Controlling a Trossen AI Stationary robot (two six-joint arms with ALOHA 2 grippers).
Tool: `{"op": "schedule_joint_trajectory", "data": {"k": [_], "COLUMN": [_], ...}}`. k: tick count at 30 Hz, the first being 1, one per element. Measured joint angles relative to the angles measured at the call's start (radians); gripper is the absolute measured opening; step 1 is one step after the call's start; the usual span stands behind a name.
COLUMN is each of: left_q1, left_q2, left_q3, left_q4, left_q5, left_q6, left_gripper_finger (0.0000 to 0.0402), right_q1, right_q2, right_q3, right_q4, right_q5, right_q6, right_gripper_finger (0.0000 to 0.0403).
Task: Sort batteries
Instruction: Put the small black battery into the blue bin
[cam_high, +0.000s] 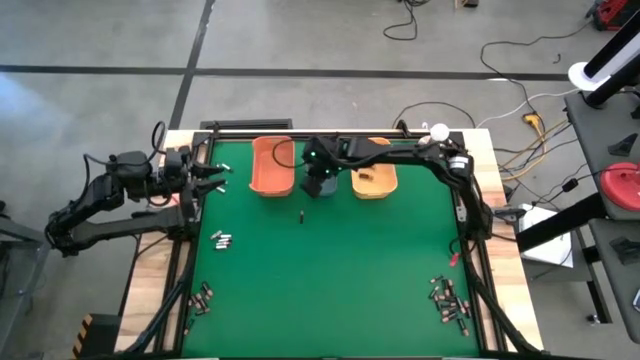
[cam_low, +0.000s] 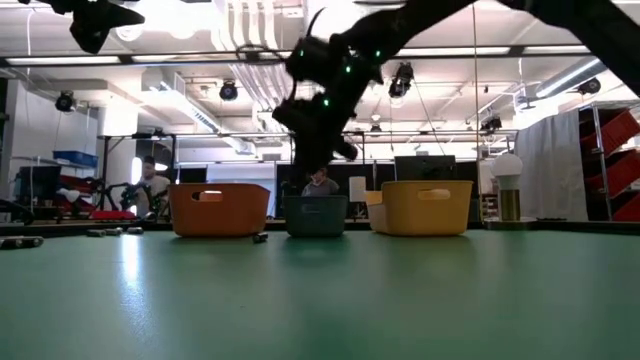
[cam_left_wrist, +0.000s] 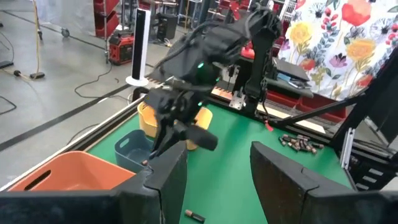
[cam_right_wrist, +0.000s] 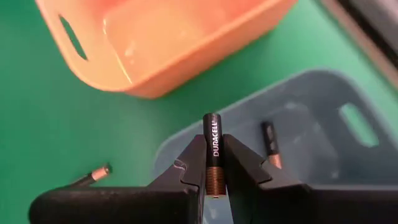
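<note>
So rn the right gripper (cam_right_wrist: 214, 186) is clamped on a black Duracell battery (cam_right_wrist: 212, 149), copper end down between the fingers, and it's hovering over the near rim of the blue-grey bin (cam_right_wrist: 323, 112). In the high view that gripper (cam_high: 318, 186) sits at about 12 o'clock on the green mat (cam_high: 340, 270), between the orange bin (cam_high: 271, 166) and the yellow-orange bin (cam_high: 374, 179). There's already one battery lying inside the blue-grey bin (cam_right_wrist: 270, 144).

What could go wrong imo:
- The held battery looks right over the bin's edge, not its middle. If the jaws let go here it could clip the rim and bounce out onto the mat, prob toward the orange bin side.
- It's gripped near one end only, so it may tip or swing on release and land sideways on the lip.
- A loose battery (cam_right_wrist: 93, 175) lies on the mat just outside the bin, w/ another loose one showing at (cam_high: 301, 215) in the high view. A low pass could knock a loose one rolling.

The left gripper (cam_left_wrist: 214, 180) waits at roughly 9 o'clock, fingers spread apart, nothing in them. Lots still unsorted: batteries at 7–8 o'clock (cam_high: 221, 240) and a pile at 4–5 o'clock (cam_high: 449, 301).
</note>
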Motion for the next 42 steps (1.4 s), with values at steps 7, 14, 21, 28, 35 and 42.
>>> {"op": "schedule_joint_trajectory", "data": {"k": [7, 14, 21, 28, 35, 42], "left_q1": [0.000, 0.000, 0.000, 0.000, 0.000, 0.000], "left_q2": [0.000, 0.002, 0.002, 0.002, 0.002, 0.002], "left_q3": [0.000, 0.000, 0.000, 0.000, 0.000, 0.000], "left_q4": [0.000, 0.000, 0.000, 0.000, -0.001, -0.001], "left_q5": [0.000, 0.000, 0.000, 0.001, 0.002, 0.002], "left_q6": [-0.009, -0.009, -0.009, -0.012, -0.015, -0.015], "left_gripper_finger": [0.0155, 0.0155, 0.0155, 0.0155, 0.0155, 0.0155], "right_q1": [-0.043, -0.079, -0.084, -0.085, -0.086, -0.088], "right_q2": [0.060, 0.108, 0.133, 0.151, 0.153, 0.156], "right_q3": [0.013, 0.013, 0.013, 0.016, 0.015, 0.013], "right_q4": [-0.047, -0.043, -0.039, -0.025, -0.024, -0.025], "right_q5": [-0.027, -0.032, -0.035, -0.035, -0.023, -0.007], "right_q6": [0.009, 0.008, -0.051, -0.088, -0.115, -0.129], "right_gripper_finger": [0.0034, 0.0034, 0.0034, 0.0034, 0.0049, 0.0076]}}
